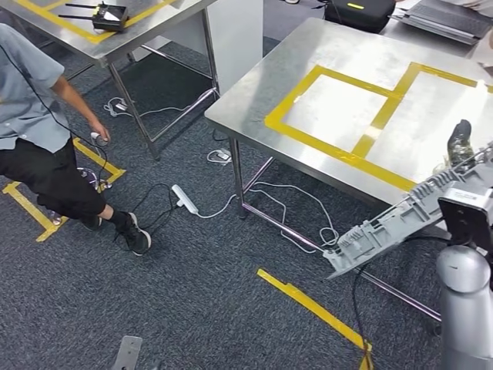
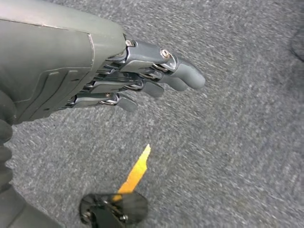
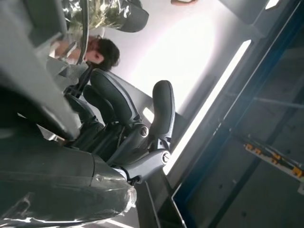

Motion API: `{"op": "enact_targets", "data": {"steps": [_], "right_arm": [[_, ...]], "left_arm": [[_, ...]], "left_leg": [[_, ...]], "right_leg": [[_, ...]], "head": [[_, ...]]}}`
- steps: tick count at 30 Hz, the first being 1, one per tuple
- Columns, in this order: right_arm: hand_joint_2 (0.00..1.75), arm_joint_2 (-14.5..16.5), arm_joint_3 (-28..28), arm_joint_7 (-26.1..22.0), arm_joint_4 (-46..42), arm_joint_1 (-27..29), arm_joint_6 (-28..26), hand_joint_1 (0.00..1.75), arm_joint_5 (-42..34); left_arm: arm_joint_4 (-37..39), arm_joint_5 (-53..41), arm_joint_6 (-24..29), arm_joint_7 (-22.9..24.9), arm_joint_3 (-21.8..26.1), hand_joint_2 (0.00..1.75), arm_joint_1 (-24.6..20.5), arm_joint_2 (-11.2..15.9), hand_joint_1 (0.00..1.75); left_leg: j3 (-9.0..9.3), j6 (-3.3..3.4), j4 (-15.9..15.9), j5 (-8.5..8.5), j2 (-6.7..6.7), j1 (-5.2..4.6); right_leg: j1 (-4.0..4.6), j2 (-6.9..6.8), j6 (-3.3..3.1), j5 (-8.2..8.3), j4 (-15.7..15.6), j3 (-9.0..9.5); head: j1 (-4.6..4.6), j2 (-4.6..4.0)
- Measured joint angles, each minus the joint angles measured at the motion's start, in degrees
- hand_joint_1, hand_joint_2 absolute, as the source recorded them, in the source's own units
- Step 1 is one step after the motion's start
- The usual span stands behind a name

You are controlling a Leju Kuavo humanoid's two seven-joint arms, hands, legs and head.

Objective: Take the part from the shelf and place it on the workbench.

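While carrying: my right robot hand [image 1: 462, 146] grips the long grey ribbed plastic part [image 1: 395, 220], just off the steel tabletop [image 1: 326, 69] edge.
Left robot hand [image 2: 143, 78]: empty, fingers straight together.
Remaining: set it down.

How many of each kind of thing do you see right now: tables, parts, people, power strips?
Steel tables: 2
Grey part, held by the right hand: 1
People: 2
White power strip on the carpet: 1
Total: 6
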Motion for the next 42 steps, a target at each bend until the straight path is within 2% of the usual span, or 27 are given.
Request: {"op": "enact_targets", "data": {"steps": [2,3,4,7,9,11,13,14,16,17,18,19,20,22,23,24,26,28,30,32,33,34,35,37,38,40,42], "right_arm": [[1.75,-0.2,0.0,0.2,0.9,-0.4,-0.4,1.75,0.8],[1.75,-0.3,-0.1,0.3,1.3,-0.4,-0.5,1.75,0.9],[1.75,-0.4,-0.1,0.4,1.7,-0.5,-0.6,1.75,1.0],[1.75,-0.5,-0.3,0.6,2.2,-0.7,-0.9,1.75,1.1],[1.75,-0.5,-0.4,0.7,2.6,-0.9,-1.1,1.75,1.1],[1.75,-0.6,-0.6,0.7,3.1,-0.9,-1.2,1.75,1.1],[1.75,-0.9,-0.9,0.8,3.4,-1.1,-1.3,1.75,1.0],[1.75,-1.0,-1.1,0.8,3.5,-1.2,-1.4,1.75,0.9],[1.75,-1.1,-1.6,1.0,3.9,-1.2,-1.6,1.75,0.6],[1.75,-1.2,-1.8,1.1,4.2,-1.1,-1.7,1.75,0.3],[1.75,-1.2,-2.0,1.2,4.4,-1.1,-1.8,1.75,-0.2],[1.75,-1.3,-2.2,1.2,4.7,-1.0,-1.8,1.75,-0.9],[1.75,-1.3,-2.4,1.3,5.0,-1.0,-1.7,1.75,-1.9],[1.75,-1.3,-2.9,1.3,5.4,-1.2,-1.7,1.75,-4.4],[1.75,-1.3,-3.1,1.4,5.7,-1.3,-1.6,1.75,-5.5],[1.75,-1.3,-3.4,1.4,5.9,-1.3,-1.6,1.75,-6.3],[1.75,-1.4,-3.8,1.4,6.4,-1.1,-1.6,1.75,-7.1],[1.75,-1.4,-4.2,1.4,6.7,-1.1,-1.5,1.75,-7.3],[1.75,-1.4,-4.4,1.4,6.9,-1.2,-1.5,1.75,-7.4],[1.75,-1.4,-4.5,1.3,7.1,-1.2,-1.5,1.75,-7.4],[1.75,-1.4,-4.6,1.3,7.2,-1.1,-1.5,1.75,-7.4],[1.75,-1.4,-4.6,1.3,7.3,-1.1,-1.5,1.75,-7.5],[1.75,-1.4,-4.6,1.3,7.4,-1.1,-1.5,1.75,-7.6],[1.75,-1.4,-4.7,1.3,7.4,-1.2,-1.3,1.75,-8.0],[1.75,-1.4,-4.7,1.2,7.5,-1.2,-1.2,1.75,-8.4],[1.75,-1.4,-4.7,1.1,7.6,-1.1,-0.8,1.75,-8.9],[1.75,-1.5,-4.8,0.6,7.6,-0.9,-0.6,1.75,-9.5]], "left_arm": [[0.0,-0.1,0.0,0.2,-0.1,1.75,0.1,-0.1,0.00],[0.0,-0.1,0.0,0.3,-0.1,1.75,0.1,-0.1,0.00],[0.1,-0.1,0.0,0.3,-0.1,1.75,0.1,-0.2,0.00],[0.1,-0.1,0.0,0.4,-0.2,1.75,0.1,-0.1,0.00],[0.1,-0.1,0.0,0.4,-0.4,1.75,0.0,0.0,0.00],[0.1,-0.2,-0.1,0.2,-0.6,1.75,-0.1,0.0,0.00],[0.1,-0.4,-0.3,-0.2,-0.9,1.75,-0.1,-0.1,0.00],[0.1,-0.4,-0.4,-0.4,-1.0,1.75,-0.1,-0.2,0.00],[0.1,-0.5,-0.7,-0.8,-1.0,1.75,-0.2,-0.2,0.00],[0.1,-0.5,-0.9,-0.9,-1.0,1.75,-0.2,-0.3,0.00],[0.1,-0.5,-1.1,-1.0,-1.1,1.75,-0.1,-0.3,0.00],[0.1,-0.5,-1.2,-1.0,-1.1,1.75,-0.1,-0.3,0.00],[0.1,-0.5,-1.2,-1.1,-1.1,1.75,-0.1,-0.4,0.00],[0.1,-0.5,-1.2,-1.2,-1.1,1.75,-0.1,-0.4,0.00],[0.1,-0.4,-1.3,-1.2,-1.1,1.75,-0.1,-0.4,0.00],[0.1,-0.4,-1.3,-1.2,-1.1,1.75,0.0,-0.3,0.00],[0.1,-0.3,-1.3,-1.3,-1.1,1.75,0.1,-0.3,0.00],[0.1,-0.3,-1.3,-1.3,-1.1,1.75,0.1,-0.3,0.00],[0.1,-0.3,-1.3,-1.4,-1.1,1.75,0.1,-0.2,0.00],[0.1,-0.3,-1.3,-1.3,-1.1,1.75,0.1,-0.3,0.00],[0.1,-0.3,-1.3,-1.3,-1.1,1.75,0.2,-0.3,0.00],[0.1,-0.3,-1.3,-1.3,-1.1,1.75,0.2,-0.3,0.00],[0.1,-0.3,-1.3,-1.3,-1.1,1.75,0.3,-0.3,0.00],[0.1,-0.3,-1.3,-1.3,-1.1,1.75,0.3,-0.2,0.00],[0.1,-0.3,-1.3,-1.3,-1.1,1.75,0.2,-0.1,0.00],[0.1,-0.3,-1.3,-1.3,-1.1,1.75,0.2,0.0,0.00],[0.1,-0.3,-1.3,-1.3,-1.1,1.75,0.2,0.0,0.00]], "left_leg": [[-3.41,-0.24,7.1,-2.59,0.01,0.25],[-4.22,-0.21,8.6,-2.51,0.00,0.30],[-3.96,-0.05,7.7,-1.23,0.00,0.32],[0.63,1.11,-2.7,4.58,-0.10,0.04],[2.34,1.64,-6.7,5.32,-0.18,-0.21],[2.53,1.80,-7.6,5.11,-0.18,-0.18],[2.73,2.07,-8.2,5.39,-0.16,0.08],[2.86,2.25,-8.5,5.51,-0.14,0.21],[2.90,2.51,-8.6,5.46,-0.14,0.20],[2.91,2.56,-8.6,5.42,-0.14,0.18],[2.95,2.58,-8.6,5.38,-0.14,0.16],[3.03,2.55,-8.5,5.33,-0.15,0.18],[3.18,2.47,-8.5,5.23,-0.18,0.21],[3.45,2.08,-8.4,4.93,-0.25,0.10],[3.41,1.83,-8.2,4.84,-0.30,-0.04],[3.30,1.60,-8.1,4.78,-0.32,-0.20],[3.10,1.23,-7.8,4.67,-0.29,-0.34],[2.78,0.69,-6.7,3.72,-0.25,-0.27],[0.55,0.06,-1.6,1.00,-0.25,-0.07],[-3.45,-0.26,6.2,-2.03,-0.24,0.17],[-4.98,-0.24,8.8,-2.41,-0.24,0.23],[-5.58,-0.10,9.2,-1.59,-0.24,0.24],[-5.10,0.17,7.4,0.34,-0.25,0.19],[-2.12,1.12,0.0,5.07,-0.28,-0.13],[-0.71,1.58,-3.3,6.46,-0.28,-0.32],[0.57,2.07,-6.2,6.56,-0.26,-0.60],[0.93,2.07,-7.3,6.17,-0.24,-0.41]], "right_leg": [[0.08,0.01,-0.16,-0.05,0.0,0.01],[0.14,0.07,-0.19,-0.07,0.0,0.03],[0.19,0.17,-0.21,-0.09,0.1,0.08],[0.39,0.50,-0.13,-0.17,0.1,0.24],[0.46,0.58,0.20,-0.14,0.1,-0.05],[0.49,0.56,0.76,-0.04,-0.1,-0.31],[0.46,0.49,1.24,-0.94,0.9,-0.99],[0.44,0.47,1.42,-2.22,3.1,-2.03],[0.35,0.44,1.74,-5.69,10.5,-5.61],[0.33,0.44,1.92,-6.90,14.1,-7.42],[0.31,0.42,2.10,-7.14,16.0,-8.54],[0.27,0.38,2.25,-6.19,15.8,-8.55],[0.18,0.31,2.36,-4.28,13.2,-7.40],[-0.02,0.02,2.53,-0.41,5.2,-3.46],[-0.08,-0.05,2.37,0.44,2.2,-1.89],[-0.08,-0.07,2.15,0.58,0.6,-1.04],[-0.09,0.13,1.40,0.11,0.2,-0.81],[-0.26,0.21,0.79,-0.02,0.3,-0.65],[-0.34,0.16,0.24,-0.19,0.2,-0.28],[-0.23,0.16,-0.12,-0.43,0.2,0.01],[-0.15,0.21,-0.22,-0.56,0.2,0.17],[-0.08,0.29,-0.27,-0.72,0.2,0.38],[-0.01,0.38,-0.28,-0.91,0.2,0.67],[0.09,0.51,-0.16,-1.37,0.2,1.26],[0.16,0.57,-0.01,-1.58,0.2,1.41],[0.23,0.59,0.40,-1.82,0.2,1.27],[0.26,0.50,0.91,-2.05,0.0,1.04]], "head": [[-0.05,0.00],[-0.07,0.00],[-0.07,0.00],[-0.04,0.00],[-0.02,0.00],[-0.03,0.00],[0.09,0.00],[0.16,0.00],[0.26,0.00],[0.25,0.00],[0.25,0.00],[0.25,0.00],[0.25,0.00],[0.29,0.00],[0.28,0.00],[0.21,0.00],[0.07,0.00],[-0.03,0.00],[-0.17,0.00],[-0.24,0.00],[-0.24,0.00],[-0.24,0.00],[-0.24,0.00],[-0.21,0.00],[-0.19,0.00],[-0.18,0.00],[-0.22,0.00]]}}
